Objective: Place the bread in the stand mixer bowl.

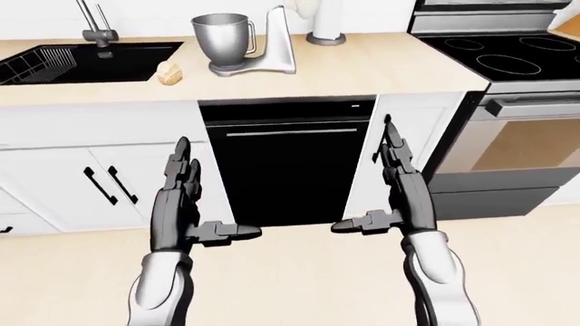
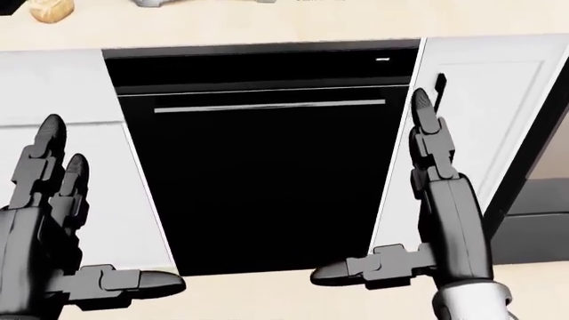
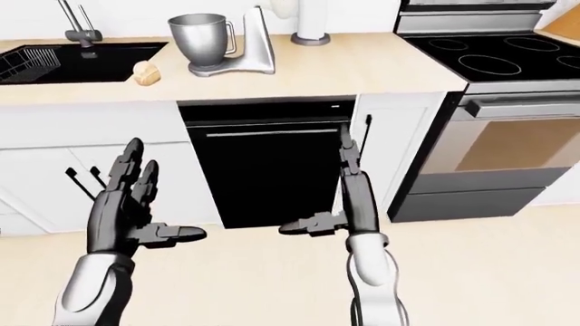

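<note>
Eye views wide over counter [image 1: 362, 75]; head view closer, down on dishwasher [image 2: 267, 173].

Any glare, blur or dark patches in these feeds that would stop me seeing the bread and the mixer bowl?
Left-eye view: flat, even light, sharp; bread and mixer bowl read clearly, the bowl with only soft highlights. Right-eye view: much the same. Head view: the black dishwasher fills it as a featureless dark panel, the bread is clipped at the top-left edge, and the bowl is out of frame.

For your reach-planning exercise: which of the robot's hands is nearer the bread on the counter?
Left. The left hand hangs almost directly below the bread in the left-eye view; the right hand is farther right, below the counter's right part.
</note>
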`<state>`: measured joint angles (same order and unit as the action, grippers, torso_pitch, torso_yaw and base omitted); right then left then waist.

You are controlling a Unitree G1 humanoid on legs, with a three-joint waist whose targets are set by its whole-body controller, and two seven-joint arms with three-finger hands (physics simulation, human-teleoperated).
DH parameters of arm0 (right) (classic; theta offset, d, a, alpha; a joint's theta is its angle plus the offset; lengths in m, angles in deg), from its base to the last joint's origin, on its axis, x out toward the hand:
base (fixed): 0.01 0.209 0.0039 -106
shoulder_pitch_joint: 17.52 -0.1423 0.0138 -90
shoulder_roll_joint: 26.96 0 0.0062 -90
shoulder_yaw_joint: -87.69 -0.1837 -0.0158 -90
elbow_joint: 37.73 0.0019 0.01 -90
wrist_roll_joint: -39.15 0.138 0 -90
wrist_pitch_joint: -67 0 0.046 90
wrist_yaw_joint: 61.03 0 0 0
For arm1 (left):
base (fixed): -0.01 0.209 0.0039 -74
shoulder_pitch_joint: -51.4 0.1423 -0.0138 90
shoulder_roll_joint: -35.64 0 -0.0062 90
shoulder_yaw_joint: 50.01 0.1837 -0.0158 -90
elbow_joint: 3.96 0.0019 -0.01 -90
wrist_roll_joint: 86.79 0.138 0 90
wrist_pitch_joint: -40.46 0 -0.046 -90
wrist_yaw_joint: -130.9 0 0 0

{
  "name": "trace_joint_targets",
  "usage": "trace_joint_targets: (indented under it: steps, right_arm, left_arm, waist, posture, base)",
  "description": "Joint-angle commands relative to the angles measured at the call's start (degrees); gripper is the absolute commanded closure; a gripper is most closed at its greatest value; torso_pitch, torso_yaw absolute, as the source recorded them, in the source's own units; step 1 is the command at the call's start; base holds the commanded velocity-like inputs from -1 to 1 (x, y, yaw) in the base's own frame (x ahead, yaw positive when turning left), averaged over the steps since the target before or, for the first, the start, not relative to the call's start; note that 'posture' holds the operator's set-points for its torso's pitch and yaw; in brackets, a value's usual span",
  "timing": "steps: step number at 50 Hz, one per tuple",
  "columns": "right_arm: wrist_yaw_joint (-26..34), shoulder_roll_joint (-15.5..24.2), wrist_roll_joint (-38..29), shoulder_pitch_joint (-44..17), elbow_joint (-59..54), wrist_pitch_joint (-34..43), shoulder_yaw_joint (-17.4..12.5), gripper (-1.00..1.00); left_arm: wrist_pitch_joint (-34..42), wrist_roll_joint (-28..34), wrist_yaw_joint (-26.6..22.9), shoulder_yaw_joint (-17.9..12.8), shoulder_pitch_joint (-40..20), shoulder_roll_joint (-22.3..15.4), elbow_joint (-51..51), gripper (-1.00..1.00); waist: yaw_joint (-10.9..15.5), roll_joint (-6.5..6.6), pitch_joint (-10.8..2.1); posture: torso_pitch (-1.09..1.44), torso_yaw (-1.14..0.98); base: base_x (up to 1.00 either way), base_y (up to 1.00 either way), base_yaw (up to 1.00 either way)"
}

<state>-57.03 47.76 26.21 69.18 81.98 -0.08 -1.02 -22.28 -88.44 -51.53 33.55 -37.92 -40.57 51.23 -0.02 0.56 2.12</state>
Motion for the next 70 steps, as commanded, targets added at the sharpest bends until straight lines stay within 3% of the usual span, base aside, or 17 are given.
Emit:
trace_joint_targets:
  steps: [1, 6, 15, 19, 20, 29, 32, 33, 36, 41, 45, 46, 47, 53, 58, 65, 70]
  right_arm:
    - [-0.44, 0.18, -0.07, -1.01, 2.19, -1.94, -0.25, -1.0]
    - [-0.41, 0.2, -0.12, -0.98, 2.44, -1.8, -0.22, -1.0]
    - [-0.39, 0.13, -0.18, -0.97, 2.39, -1.73, -0.07, -1.0]
    - [-0.35, 0.13, -0.2, -1.04, 2.43, -1.59, 0.01, -1.0]
    - [-0.34, 0.13, -0.22, -1.04, 2.44, -1.56, 0.03, -1.0]
    - [-0.34, 0.04, -0.27, -0.97, 2.24, -1.48, 0.22, -1.0]
    - [-0.34, 0.05, -0.28, -1.03, 2.06, -1.51, 0.23, -1.0]
    - [-0.34, 0.05, -0.26, -1.05, 1.96, -1.55, 0.22, -1.0]
    - [-0.41, 0.01, -0.24, -1.01, 1.74, -1.74, 0.25, -1.0]
    - [-0.45, 0.0, -0.17, -0.98, 1.33, -2.06, 0.29, -1.0]
    - [-0.37, 0.01, -0.16, -0.94, 1.21, -2.19, 0.39, -1.0]
    - [-0.38, 0.01, -0.08, -0.92, 0.96, -2.41, 0.34, -1.0]
    - [-0.39, 0.0, -0.06, -0.92, 0.87, -2.47, 0.34, -1.0]
    - [-0.32, -0.03, -0.07, -0.83, 0.6, -2.72, 0.48, -1.0]
    - [-0.23, -0.03, -0.11, -0.81, 0.53, -2.79, 0.58, -1.0]
    - [-0.04, 0.03, -0.09, -0.77, 0.53, -2.83, 0.49, -1.0]
    - [0.03, 0.02, -0.17, -0.73, 0.44, -2.93, 0.6, -1.0]
  left_arm:
    - [-2.08, 0.08, -0.32, 0.39, -0.98, -0.05, -2.09, -1.0]
    - [-2.37, 0.47, -0.46, 0.31, -0.99, -0.08, -1.69, -1.0]
    - [-2.5, 0.93, -0.65, 0.57, -0.85, 0.01, -1.64, -1.0]
    - [-2.72, 0.9, -0.66, 0.12, -1.14, -0.05, -1.08, -1.0]
    - [-2.71, 0.92, -0.67, 0.14, -1.07, -0.05, -1.18, -1.0]
    - [-3.39, 1.32, -0.73, 0.09, -1.02, -0.12, -0.37, -1.0]
    - [-3.49, 1.54, -0.71, 0.3, -0.91, -0.06, -0.38, -1.0]
    - [-3.52, 1.59, -0.75, 0.36, -0.84, -0.06, -0.45, -1.0]
    - [-3.46, 1.6, -0.8, 0.25, -0.93, -0.08, -0.44, -1.0]
    - [-3.04, 1.85, -0.82, 0.43, -0.7, -0.03, -1.38, -1.0]
    - [-3.4, 2.08, -0.91, 0.43, -0.69, 0.0, -1.05, -1.0]
    - [-3.28, 2.15, -0.92, 0.5, -0.67, 0.0, -1.23, -1.0]
    - [-3.42, 2.19, -0.94, 0.52, -0.58, 0.02, -1.17, -1.0]
    - [-3.46, 2.32, -1.03, 0.56, -0.53, 0.06, -1.15, -1.0]
    - [-3.36, 2.53, -1.16, 0.77, -0.19, 0.14, -1.7, -1.0]
    - [-3.43, 2.6, -1.28, 0.7, -0.01, 0.18, -1.88, -1.0]
    - [-3.51, 2.64, -1.35, 0.56, -0.01, 0.18, -1.78, -1.0]
  waist:
    - [-0.17, 0.22, -0.77]
    - [-0.29, -4.76, -1.54]
    - [-0.29, -0.78, -0.66]
    - [-0.46, 5.26, -1.79]
    - [0.06, 3.09, -1.47]
    - [-0.06, -1.03, -0.63]
    - [-0.25, -5.12, -1.68]
    - [-0.87, -2.89, -1.04]
    - [-0.61, -3.27, -1.31]
    - [-0.34, -0.5, -0.56]
    - [-0.28, 6.25, -1.99]
    - [0.28, 3.08, -0.89]
    - [-0.08, 3.85, -0.79]
    - [0.0, 0.59, -0.86]
    - [-0.09, -4.25, -1.26]
    - [-0.25, -2.16, -1.22]
    - [-0.52, 2.2, -0.71]
  posture:
    - [0.0, 0.0]
    - [0.0, 0.0]
    - [0.0, 0.0]
    - [0.0, 0.0]
    - [0.0, 0.0]
    - [0.0, 0.0]
    - [0.0, 0.0]
    - [0.0, 0.0]
    - [0.0, 0.0]
    - [0.0, 0.0]
    - [0.0, 0.0]
    - [0.0, 0.0]
    - [0.0, 0.0]
    - [0.0, 0.0]
    - [0.0, 0.0]
    - [0.0, 0.0]
    - [0.0, 0.0]
  base:
    - [0.0, 0.16, 0.0]
    - [0.0, 0.16, 0.0]
    - [0.0, 0.16, 0.0]
    - [0.0, 0.16, 0.0]
    - [0.0, 0.16, 0.0]
    - [0.0, 0.16, 0.0]
    - [0.0, 0.16, 0.0]
    - [0.0, 0.16, 0.0]
    - [0.0, 0.16, 0.0]
    - [0.0, 0.16, 0.0]
    - [0.0, 0.16, 0.0]
    - [0.0, 0.16, 0.0]
    - [0.0, 0.16, 0.0]
    - [0.0, 0.16, 0.0]
    - [0.0, 0.16, 0.0]
    - [0.0, 0.16, 0.0]
    - [0.0, 0.16, 0.0]
